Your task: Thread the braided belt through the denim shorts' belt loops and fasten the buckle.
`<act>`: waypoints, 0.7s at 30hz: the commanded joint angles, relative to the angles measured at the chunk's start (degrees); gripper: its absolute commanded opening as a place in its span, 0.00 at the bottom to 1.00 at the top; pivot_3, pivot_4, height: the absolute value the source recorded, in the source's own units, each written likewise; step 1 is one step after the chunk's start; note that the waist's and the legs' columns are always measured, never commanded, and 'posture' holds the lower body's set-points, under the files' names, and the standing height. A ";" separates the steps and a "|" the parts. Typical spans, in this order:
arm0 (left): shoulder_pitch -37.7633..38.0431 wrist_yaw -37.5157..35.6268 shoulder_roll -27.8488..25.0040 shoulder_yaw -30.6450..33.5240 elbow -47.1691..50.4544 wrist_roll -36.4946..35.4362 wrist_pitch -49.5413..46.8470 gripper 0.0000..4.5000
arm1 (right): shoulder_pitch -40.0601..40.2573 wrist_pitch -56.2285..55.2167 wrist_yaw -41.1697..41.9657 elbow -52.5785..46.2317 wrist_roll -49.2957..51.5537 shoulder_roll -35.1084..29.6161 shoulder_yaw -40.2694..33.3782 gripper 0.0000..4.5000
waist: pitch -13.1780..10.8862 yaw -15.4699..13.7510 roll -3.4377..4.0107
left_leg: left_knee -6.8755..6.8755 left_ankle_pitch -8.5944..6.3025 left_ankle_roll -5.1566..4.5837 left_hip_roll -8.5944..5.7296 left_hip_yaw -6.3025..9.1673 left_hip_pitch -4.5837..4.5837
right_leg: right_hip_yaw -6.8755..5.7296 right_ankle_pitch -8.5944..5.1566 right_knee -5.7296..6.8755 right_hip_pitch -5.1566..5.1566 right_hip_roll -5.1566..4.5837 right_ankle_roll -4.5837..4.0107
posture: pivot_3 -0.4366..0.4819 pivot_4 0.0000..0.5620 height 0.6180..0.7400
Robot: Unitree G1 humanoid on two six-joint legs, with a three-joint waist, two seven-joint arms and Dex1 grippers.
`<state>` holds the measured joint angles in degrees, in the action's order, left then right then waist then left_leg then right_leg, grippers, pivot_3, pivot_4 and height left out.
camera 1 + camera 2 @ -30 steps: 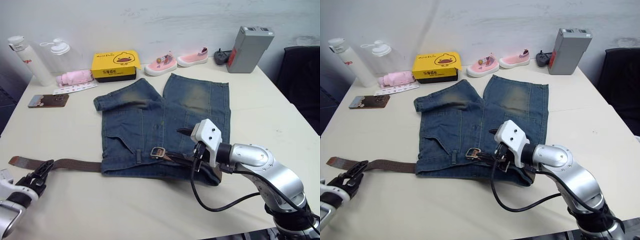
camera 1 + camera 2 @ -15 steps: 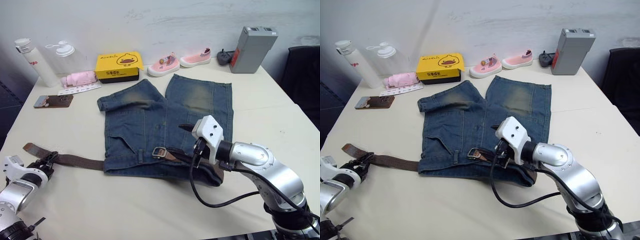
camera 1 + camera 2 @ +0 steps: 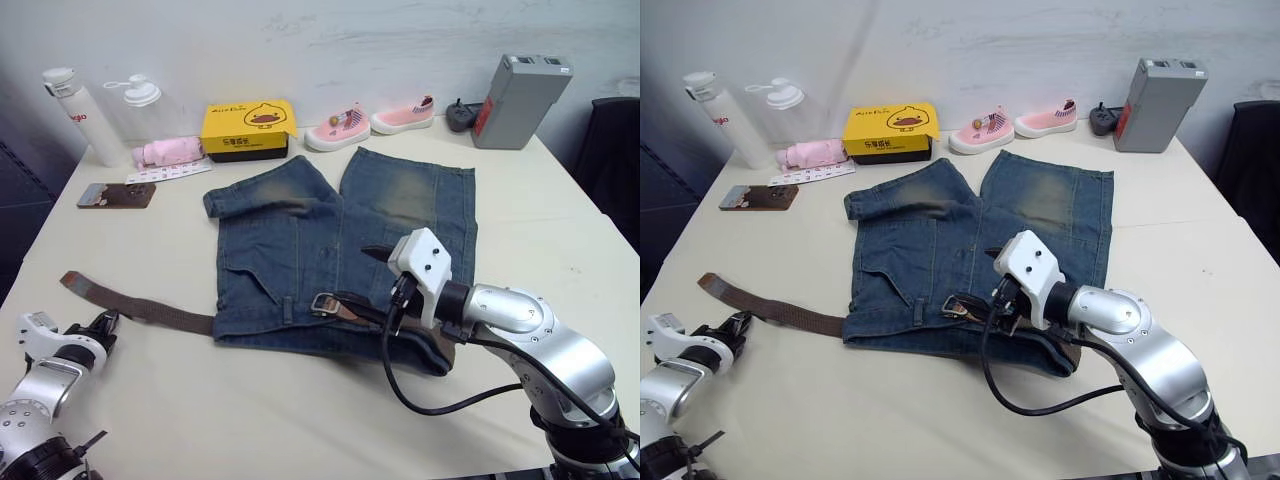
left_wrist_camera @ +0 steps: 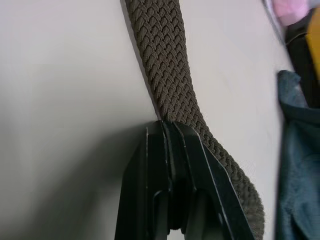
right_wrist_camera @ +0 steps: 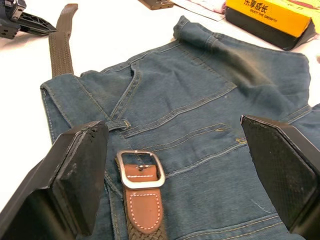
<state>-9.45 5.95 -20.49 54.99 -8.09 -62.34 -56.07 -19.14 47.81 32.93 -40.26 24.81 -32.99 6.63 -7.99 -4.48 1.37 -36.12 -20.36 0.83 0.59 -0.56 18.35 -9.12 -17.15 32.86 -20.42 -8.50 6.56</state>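
Denim shorts [image 3: 340, 250] flat on table [image 3: 560, 240], waistband toward robot, legs pointing away. Braided belt [image 3: 150, 309] runs crosswise along waistband; free end trails past shorts' edge toward left pincer [image 3: 103, 325], fingers pressed together beside strap, touching its edge. Right pincer [image 5: 180, 170] spread wide just above buckle [image 5: 141, 169]; buckle frame faces away from it, strap's long axis running back toward it.

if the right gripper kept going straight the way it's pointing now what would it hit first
Most likely the table beyond the denim shorts, as the right gripper points nearly level and would pass over the buckle of the braided belt. Depth is hard to judge, so it might touch the denim first.
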 commanded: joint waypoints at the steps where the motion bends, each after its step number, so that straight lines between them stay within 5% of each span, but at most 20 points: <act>1: 2.02 -5.60 1.35 -2.50 4.40 -3.57 -0.04 0.01 | 0.05 -0.27 -0.67 -1.82 0.23 -0.09 -0.33 1.00 | 0.07 0.28 -0.30 | 0.02 -0.01 0.01 0.05 0.01 0.01 | 0.00 0.00 0.03 0.01 0.04 0.00 | 0.48 0.27 0.72; 15: 9.86 -7.21 3.26 -4.37 12.78 -14.12 1.45 0.01 | 0.29 -0.26 -1.46 -1.24 -0.47 0.20 0.95 1.00 | -0.16 2.30 -0.60 | 0.11 -0.03 0.04 0.20 -0.02 -0.02 | 0.03 0.02 -0.21 0.06 0.30 0.01 | 0.48 0.27 0.72; 21: 15.70 -7.87 0.58 -3.35 10.53 -12.30 2.05 0.43 | -0.10 -0.09 -1.89 -0.92 -0.52 0.29 1.16 1.00 | -0.18 2.91 -0.62 | 0.15 -0.04 0.02 0.23 0.00 0.00 | 0.03 0.02 -0.21 0.06 0.27 0.00 | 0.48 0.27 0.72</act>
<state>4.17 -0.84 -17.15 50.31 3.09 -74.99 -54.93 -18.59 47.82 31.50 -40.17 24.19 -32.93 8.07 -8.17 -1.56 0.74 -35.99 -20.40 0.85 0.82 -0.53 18.36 -9.11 -17.13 32.50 -20.37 -8.23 6.56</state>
